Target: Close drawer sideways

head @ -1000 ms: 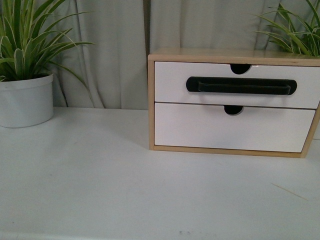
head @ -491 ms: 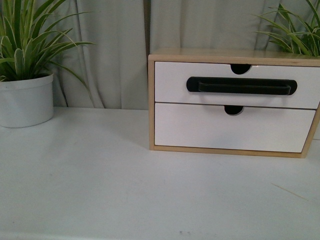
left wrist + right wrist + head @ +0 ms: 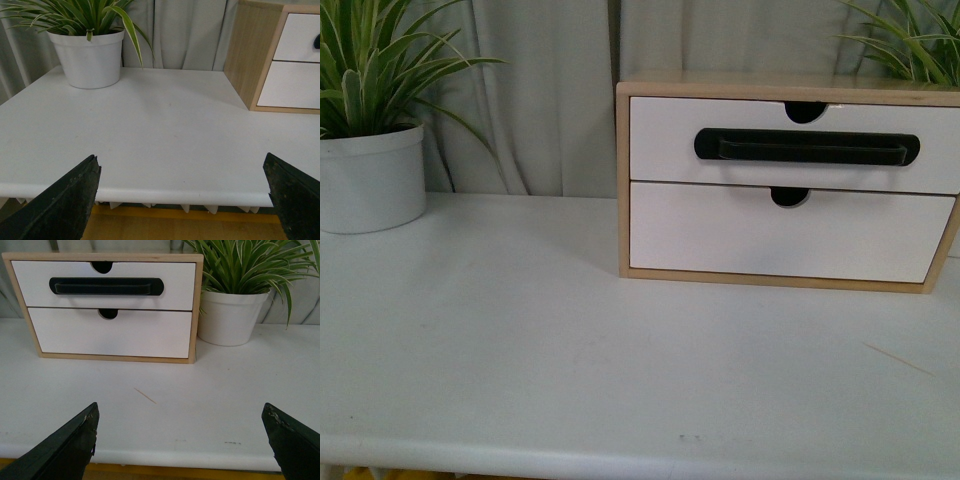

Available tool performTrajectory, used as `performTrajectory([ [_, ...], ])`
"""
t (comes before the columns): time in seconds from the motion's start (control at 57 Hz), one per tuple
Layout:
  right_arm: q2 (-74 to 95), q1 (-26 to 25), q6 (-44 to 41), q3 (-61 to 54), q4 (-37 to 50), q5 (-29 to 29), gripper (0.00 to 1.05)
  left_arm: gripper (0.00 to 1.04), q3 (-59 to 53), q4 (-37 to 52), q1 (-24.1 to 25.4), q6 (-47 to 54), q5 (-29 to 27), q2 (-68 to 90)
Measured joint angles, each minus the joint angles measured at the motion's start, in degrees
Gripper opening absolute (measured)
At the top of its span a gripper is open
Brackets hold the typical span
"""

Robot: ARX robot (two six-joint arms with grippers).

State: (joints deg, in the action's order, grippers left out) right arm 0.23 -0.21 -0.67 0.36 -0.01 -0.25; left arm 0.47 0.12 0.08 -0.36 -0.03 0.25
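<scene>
The drawer (image 3: 670,145) is the upper one of a light-wood cabinet (image 3: 622,190) at the back right of the white table. It has a white front, a long black bar handle (image 3: 807,147) and a half-round notch in its top edge. Its front stands flush with the frame. It also shows in the right wrist view (image 3: 175,287), and its corner in the left wrist view (image 3: 297,37). My left gripper (image 3: 182,200) and right gripper (image 3: 180,440) are open and empty, both back at the table's front edge. Neither arm shows in the front view.
A plain white lower drawer (image 3: 720,235) sits under the handled one. A white potted plant (image 3: 370,175) stands at the back left, and another (image 3: 230,315) right of the cabinet. A thin stick (image 3: 145,395) lies on the table (image 3: 570,350). Curtains hang behind.
The front view has shifted: the cabinet and pots sit higher in the picture and the table's front edge has come into view. The drawer itself looks unchanged.
</scene>
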Motion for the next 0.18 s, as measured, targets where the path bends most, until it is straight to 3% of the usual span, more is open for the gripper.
performTrajectory([
  [0.175, 0.0, 0.0, 0.0, 0.0, 0.0, 0.0, 0.96, 0.99, 0.0, 0.0, 0.0, 0.0, 0.0, 0.0],
])
